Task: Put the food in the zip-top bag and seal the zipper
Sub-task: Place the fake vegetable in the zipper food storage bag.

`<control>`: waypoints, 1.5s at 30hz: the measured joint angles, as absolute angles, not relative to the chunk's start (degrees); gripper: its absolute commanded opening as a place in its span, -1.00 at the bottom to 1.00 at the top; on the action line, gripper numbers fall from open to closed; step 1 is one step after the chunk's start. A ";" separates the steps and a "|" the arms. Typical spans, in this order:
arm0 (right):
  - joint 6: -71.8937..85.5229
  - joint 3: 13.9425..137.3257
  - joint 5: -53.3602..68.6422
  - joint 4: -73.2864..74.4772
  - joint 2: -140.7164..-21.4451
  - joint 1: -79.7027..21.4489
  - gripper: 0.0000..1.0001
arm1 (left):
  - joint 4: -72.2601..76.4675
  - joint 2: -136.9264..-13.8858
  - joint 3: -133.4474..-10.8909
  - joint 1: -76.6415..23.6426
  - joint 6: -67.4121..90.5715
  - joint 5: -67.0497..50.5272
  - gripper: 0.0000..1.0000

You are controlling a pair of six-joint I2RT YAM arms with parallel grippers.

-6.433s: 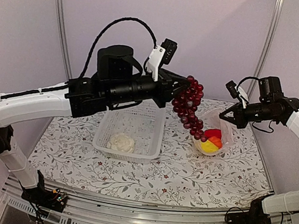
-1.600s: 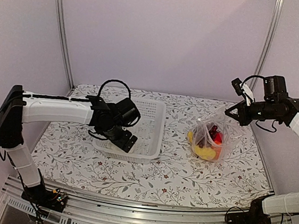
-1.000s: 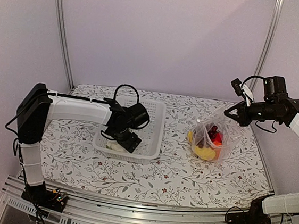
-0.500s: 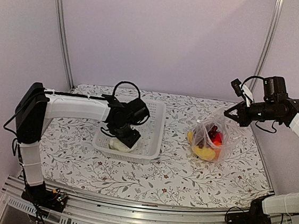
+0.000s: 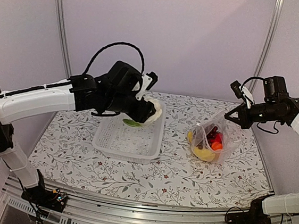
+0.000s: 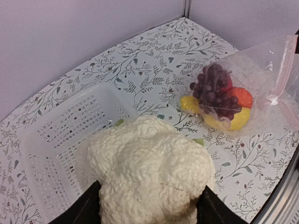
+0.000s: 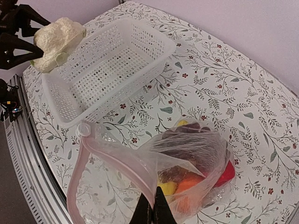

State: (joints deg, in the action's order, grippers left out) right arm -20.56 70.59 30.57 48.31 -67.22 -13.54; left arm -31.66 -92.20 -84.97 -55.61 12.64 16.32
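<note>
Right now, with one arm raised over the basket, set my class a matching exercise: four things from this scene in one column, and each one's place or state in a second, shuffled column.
Things
1. cauliflower
2. grape bunch
3. basket
4. right gripper

Places or states
A. shut on the zip-top bag near its mouth
B. white lattice, standing on the table
C. inside the zip-top bag
D. held up in the left gripper

Pairs: 1-D, 2-C, 3-B, 4-A

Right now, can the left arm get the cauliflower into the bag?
Probably yes. The left tool holds the cauliflower above the basket, and nothing stands between it and the zip-top bag. The right tool pinches the bag's edge up, so its mouth hangs open.
</note>
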 measured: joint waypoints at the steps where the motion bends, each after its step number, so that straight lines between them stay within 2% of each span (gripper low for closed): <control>1: -20.62 70.91 30.57 48.84 -67.18 -13.76 -1.00 | -30.00 -91.44 -85.47 -57.23 11.84 16.12 0.11; 11: -21.23 75.20 31.31 53.91 -67.07 -15.00 -1.00 | -8.51 -87.37 -84.55 -71.09 2.07 11.49 0.11; 17: -22.11 76.73 33.65 57.01 -66.98 -15.38 -1.00 | 4.47 -87.50 -82.78 -75.37 -2.96 6.44 0.11; 31: -21.82 76.79 37.30 57.89 -69.52 -15.70 -1.00 | 28.51 -98.70 -82.04 -75.90 -6.02 -6.33 0.15; 39: -21.47 79.68 38.28 59.05 -71.59 -15.70 -1.00 | 35.27 -108.07 -84.12 -75.79 -8.27 -6.39 0.12; 45: -21.37 80.51 38.26 60.18 -71.70 -15.70 -1.00 | 41.15 -110.37 -81.73 -74.76 -8.51 -4.01 0.12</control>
State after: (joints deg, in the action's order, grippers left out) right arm -21.37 80.51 38.26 60.18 -71.70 -15.70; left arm 41.15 -110.37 -81.73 -74.76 -8.51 -4.01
